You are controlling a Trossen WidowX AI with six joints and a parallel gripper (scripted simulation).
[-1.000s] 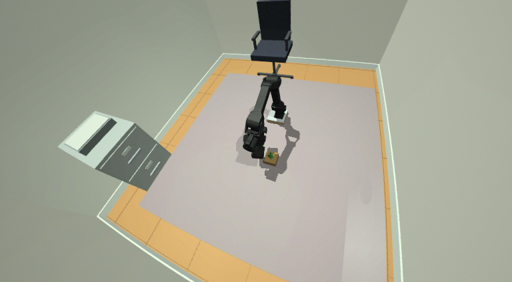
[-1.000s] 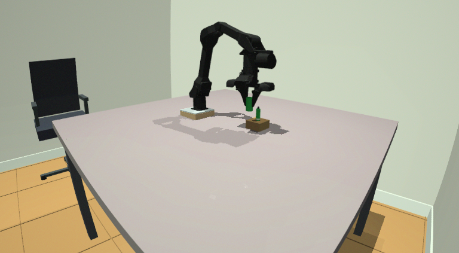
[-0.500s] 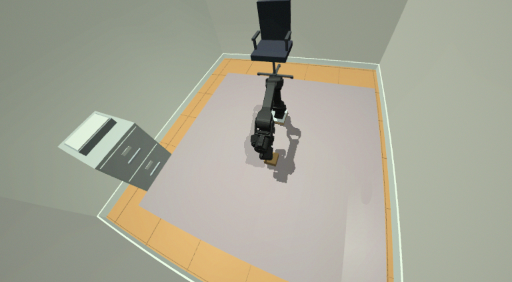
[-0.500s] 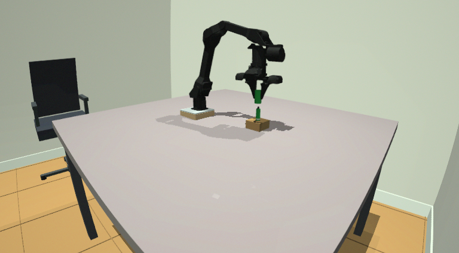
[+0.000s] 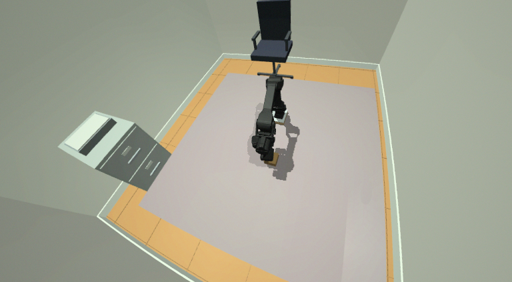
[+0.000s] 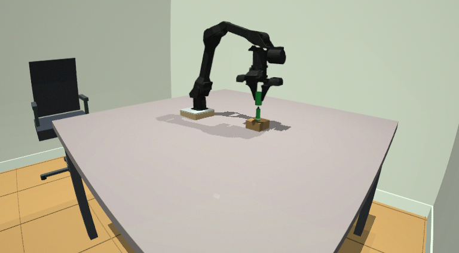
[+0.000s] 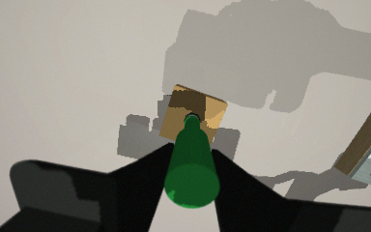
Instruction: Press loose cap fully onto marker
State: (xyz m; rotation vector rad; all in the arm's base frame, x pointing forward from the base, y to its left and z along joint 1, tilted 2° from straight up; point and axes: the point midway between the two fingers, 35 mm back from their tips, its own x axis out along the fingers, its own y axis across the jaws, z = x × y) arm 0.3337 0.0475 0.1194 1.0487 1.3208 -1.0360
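Note:
The green cap (image 6: 258,98) (image 7: 192,186) is upright between the fingers of my gripper (image 6: 259,99) (image 7: 191,151), which is shut on it. The green marker (image 6: 257,113) (image 7: 192,123) stands upright in the brown holder block (image 5: 275,159) (image 6: 257,125) (image 7: 218,115). The cap hangs just above the marker's tip, nearly in line with it, with a small gap between them in the exterior view. In the wrist view the cap covers part of the marker. In the top view the arm hides the cap and the marker.
The arm's base stands on a white-topped block (image 6: 196,113) (image 5: 280,122) on the pale table (image 6: 216,162) (image 5: 241,195), behind the holder. A dark office chair (image 5: 273,22) (image 6: 54,87) stands beyond the table's edge. A drawer cabinet (image 5: 124,154) stands beside the table.

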